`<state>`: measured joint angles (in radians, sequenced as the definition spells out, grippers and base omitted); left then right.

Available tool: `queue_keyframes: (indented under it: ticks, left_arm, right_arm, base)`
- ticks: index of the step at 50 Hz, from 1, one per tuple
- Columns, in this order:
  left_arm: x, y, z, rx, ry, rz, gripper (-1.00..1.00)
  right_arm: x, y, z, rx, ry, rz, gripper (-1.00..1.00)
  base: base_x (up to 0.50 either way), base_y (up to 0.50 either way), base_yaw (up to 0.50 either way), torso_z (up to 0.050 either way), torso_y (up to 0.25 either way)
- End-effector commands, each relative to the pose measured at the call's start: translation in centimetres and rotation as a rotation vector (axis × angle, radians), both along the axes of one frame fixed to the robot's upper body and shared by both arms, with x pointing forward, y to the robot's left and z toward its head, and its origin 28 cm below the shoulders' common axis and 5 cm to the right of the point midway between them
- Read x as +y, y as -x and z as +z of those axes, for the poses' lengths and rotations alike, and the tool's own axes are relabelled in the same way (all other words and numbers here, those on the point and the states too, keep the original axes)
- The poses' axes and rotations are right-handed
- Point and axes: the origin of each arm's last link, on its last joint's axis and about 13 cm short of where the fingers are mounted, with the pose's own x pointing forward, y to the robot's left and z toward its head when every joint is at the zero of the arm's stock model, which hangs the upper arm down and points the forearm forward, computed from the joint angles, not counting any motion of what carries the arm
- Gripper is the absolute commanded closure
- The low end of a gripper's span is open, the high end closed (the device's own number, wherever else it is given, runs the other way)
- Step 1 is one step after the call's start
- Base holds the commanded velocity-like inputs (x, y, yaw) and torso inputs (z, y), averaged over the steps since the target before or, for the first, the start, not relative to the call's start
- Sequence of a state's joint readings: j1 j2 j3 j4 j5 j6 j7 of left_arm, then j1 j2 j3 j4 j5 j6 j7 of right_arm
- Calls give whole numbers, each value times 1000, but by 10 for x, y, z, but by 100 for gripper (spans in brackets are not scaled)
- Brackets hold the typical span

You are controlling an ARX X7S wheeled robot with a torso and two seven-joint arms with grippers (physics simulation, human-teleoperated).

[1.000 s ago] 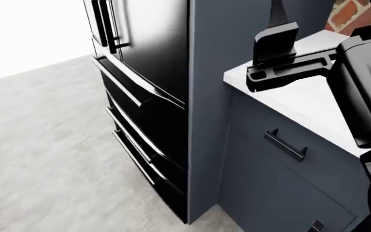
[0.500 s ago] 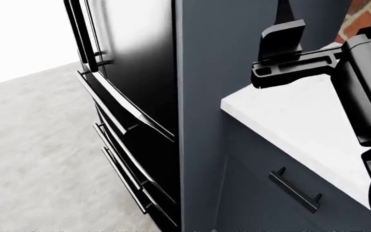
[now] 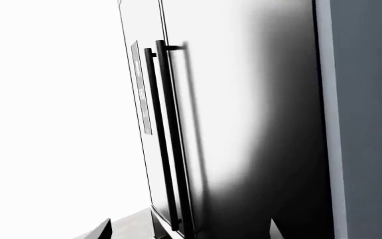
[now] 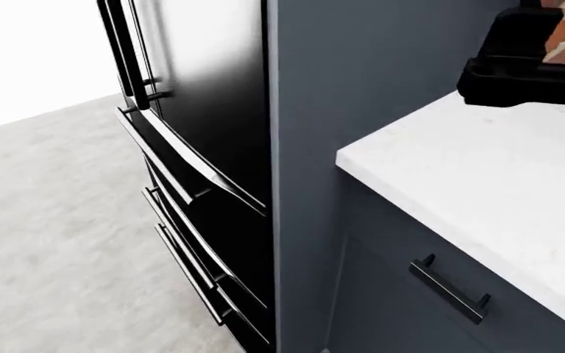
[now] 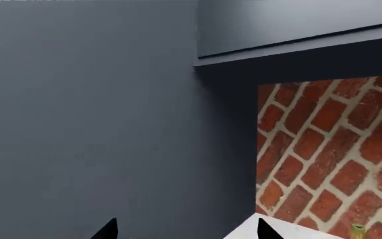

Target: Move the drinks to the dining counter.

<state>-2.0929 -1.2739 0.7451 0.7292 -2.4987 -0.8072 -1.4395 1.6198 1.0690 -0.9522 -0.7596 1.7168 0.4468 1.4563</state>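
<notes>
Of the drinks, only a small yellow-green tip (image 5: 358, 230) peeks up beside the brick wall in the right wrist view; it is too small to tell which one it is. The dining counter is out of view. My right gripper (image 5: 186, 231) is open, its two dark fingertips (image 5: 108, 231) wide apart with nothing between them, facing a grey-blue panel. In the head view its black body (image 4: 523, 62) hovers over the far end of a white worktop (image 4: 459, 176). My left gripper (image 3: 189, 231) is open and empty, pointing at a black fridge door (image 3: 244, 124).
The black fridge (image 4: 204, 110) with long bar handles (image 4: 130, 51) and lower drawers stands left of a tall grey-blue side panel (image 4: 361, 73). The worktop's base has a drawer with a black handle (image 4: 447, 290). Brick wall (image 5: 324, 149) backs the worktop. Pale floor (image 4: 57, 243) lies left.
The view first shifted closer to the fridge and panel, then held still. My right arm has swung right and up, now mostly beyond the head view's right edge.
</notes>
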Motion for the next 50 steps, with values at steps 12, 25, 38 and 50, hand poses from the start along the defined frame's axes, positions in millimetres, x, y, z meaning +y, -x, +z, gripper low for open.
queue_keyframes:
  ticks: [12,25,38,50]
  left_arm:
    - [0,-1,-2,3,-1,2,-100]
    - [0,0,-1,2,0,3,-100]
    - [1,0,-1,2,1,6,-100]
    - [0,-1,-2,6,0,7,-100]
  right_arm:
    - [-5,0,1,-7,-89,-37,-100]
    - [-7,-2,0,16,-115,-78,-100]
    - [-29,-7,-4,54,-282,-261,-100]
    - [-55,-4,-2,-13,-315,-415,-100]
  base:
    - [279,175,0,0,0]
    - [82,48,0,0,1]
    - [0,0,0,0,0]
    - [0,0,0,0,0]
